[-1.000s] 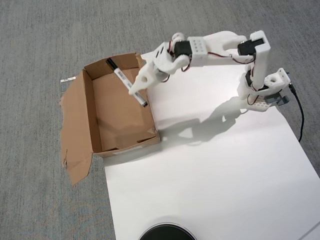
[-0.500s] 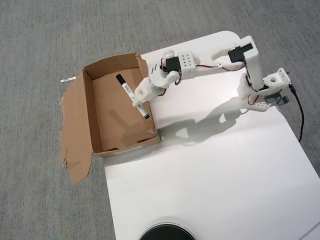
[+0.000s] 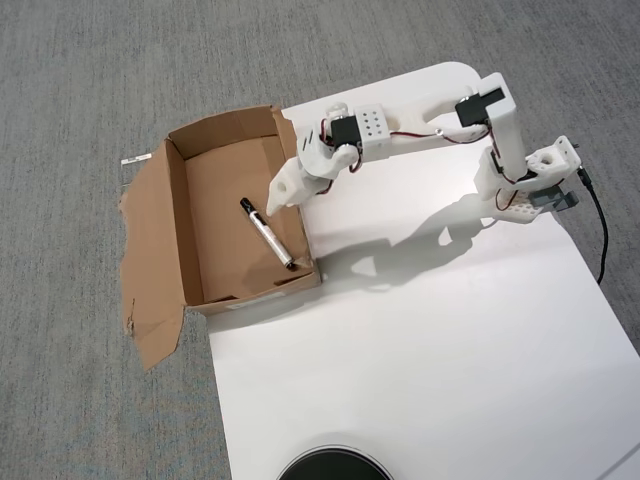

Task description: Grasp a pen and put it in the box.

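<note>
Overhead view: pen (image 3: 267, 233) lies slantwise on the floor of the box (image 3: 177, 215).
Gripper (image 3: 280, 191): above the box's right wall, fingers released, holding nothing.

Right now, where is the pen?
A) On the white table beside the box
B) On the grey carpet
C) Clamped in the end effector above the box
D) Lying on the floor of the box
D: the pen lies on the box floor, apart from the end effector.
</note>
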### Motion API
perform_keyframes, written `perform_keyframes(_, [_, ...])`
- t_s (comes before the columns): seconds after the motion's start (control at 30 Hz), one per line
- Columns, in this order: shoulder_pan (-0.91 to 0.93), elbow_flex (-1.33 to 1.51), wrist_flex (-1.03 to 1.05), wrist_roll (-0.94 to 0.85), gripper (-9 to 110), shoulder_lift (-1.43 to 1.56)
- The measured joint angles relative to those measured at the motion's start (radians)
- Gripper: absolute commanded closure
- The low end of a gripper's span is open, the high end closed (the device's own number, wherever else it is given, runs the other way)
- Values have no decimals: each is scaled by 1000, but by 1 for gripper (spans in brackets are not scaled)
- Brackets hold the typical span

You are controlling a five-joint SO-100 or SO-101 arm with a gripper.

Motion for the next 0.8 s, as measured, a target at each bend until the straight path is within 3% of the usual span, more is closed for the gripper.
perform_keyframes(0.47, [-3,-2,2,0,85,265])
perform_keyframes(0.8, [-5,198,2,172,85,623])
